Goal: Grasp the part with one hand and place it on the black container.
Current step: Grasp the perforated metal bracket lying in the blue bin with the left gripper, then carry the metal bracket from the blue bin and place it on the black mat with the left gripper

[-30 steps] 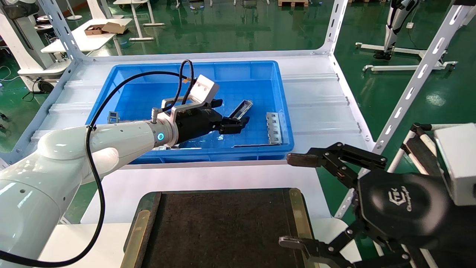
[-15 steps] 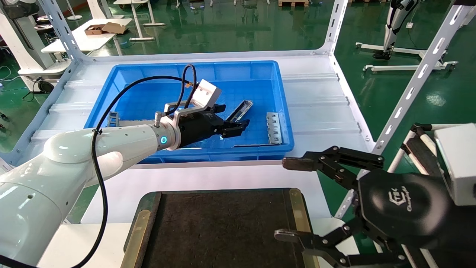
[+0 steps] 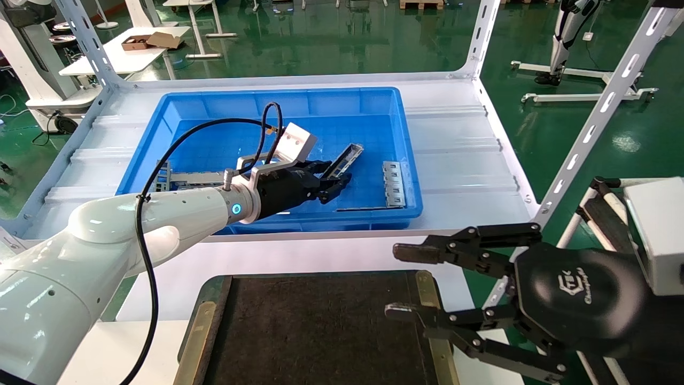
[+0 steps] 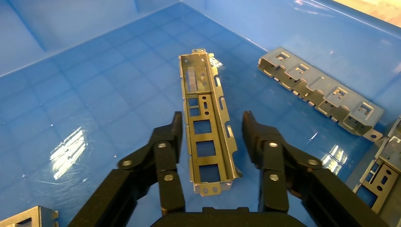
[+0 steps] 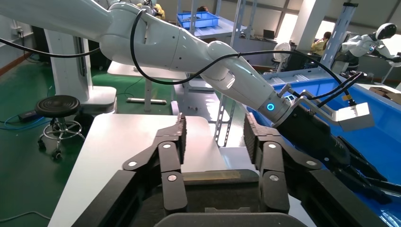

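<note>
The only writing that shows is a white logo with small lettering on the black body of the right hand; the letters are too small to read with any certainty.

The left hand is down inside the blue bin, its fingers spread moderately wide, one on each side of the part. In the left wrist view the part lies flat on the bin floor, open side up, running lengthwise between the fingers, and a narrow strip of blue floor shows on each side of it, so the fingers appear just beside the part and not touching it. In the head view the part lies slanted near the middle of the bin, its nearer end hidden by the left hand.

Other metal pieces lie in the bin: a bracket with a row of raised tabs just beside the part, toward the bin's right wall, and a ladder-like bar on the bin's left, partly hidden behind the left arm.

The right hand hovers at the right front, fingers wide apart and holding nothing, by the right edge of the black container. The container sits on the white desk in front of the bin, with brass strips along its left and right sides.
</note>
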You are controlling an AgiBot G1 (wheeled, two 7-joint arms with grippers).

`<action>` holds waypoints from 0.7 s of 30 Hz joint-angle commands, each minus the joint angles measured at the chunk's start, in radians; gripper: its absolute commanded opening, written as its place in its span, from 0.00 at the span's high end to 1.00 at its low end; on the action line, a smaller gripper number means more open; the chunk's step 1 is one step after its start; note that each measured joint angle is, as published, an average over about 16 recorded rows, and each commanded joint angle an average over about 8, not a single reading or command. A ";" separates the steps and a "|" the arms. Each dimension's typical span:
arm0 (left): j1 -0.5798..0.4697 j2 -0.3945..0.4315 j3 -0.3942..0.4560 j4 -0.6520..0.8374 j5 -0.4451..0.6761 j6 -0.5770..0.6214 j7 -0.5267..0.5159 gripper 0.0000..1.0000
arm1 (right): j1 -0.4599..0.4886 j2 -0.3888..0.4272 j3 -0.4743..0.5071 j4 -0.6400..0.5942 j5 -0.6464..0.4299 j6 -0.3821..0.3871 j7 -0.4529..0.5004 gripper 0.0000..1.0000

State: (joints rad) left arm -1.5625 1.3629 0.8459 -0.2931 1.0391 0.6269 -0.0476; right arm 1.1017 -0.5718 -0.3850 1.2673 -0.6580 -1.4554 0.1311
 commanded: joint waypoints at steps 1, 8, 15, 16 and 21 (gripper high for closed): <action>0.002 0.000 0.008 0.000 -0.012 -0.003 0.003 1.00 | 0.000 0.000 0.000 0.000 0.000 0.000 0.000 1.00; 0.007 -0.004 0.024 -0.015 -0.057 0.004 0.018 1.00 | 0.000 0.000 0.000 0.000 0.000 0.000 0.000 1.00; -0.005 -0.024 0.013 -0.027 -0.114 0.088 0.064 1.00 | 0.000 0.000 0.000 0.000 0.000 0.000 0.000 1.00; -0.008 -0.029 0.009 -0.028 -0.122 0.110 0.073 1.00 | 0.000 0.000 0.000 0.000 0.000 0.000 0.000 1.00; -0.022 -0.066 -0.006 -0.038 -0.152 0.244 0.119 1.00 | 0.000 0.000 0.000 0.000 0.000 0.000 0.000 1.00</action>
State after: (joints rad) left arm -1.5815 1.2902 0.8429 -0.3408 0.8905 0.8748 0.0652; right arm 1.1017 -0.5718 -0.3851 1.2673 -0.6579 -1.4553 0.1311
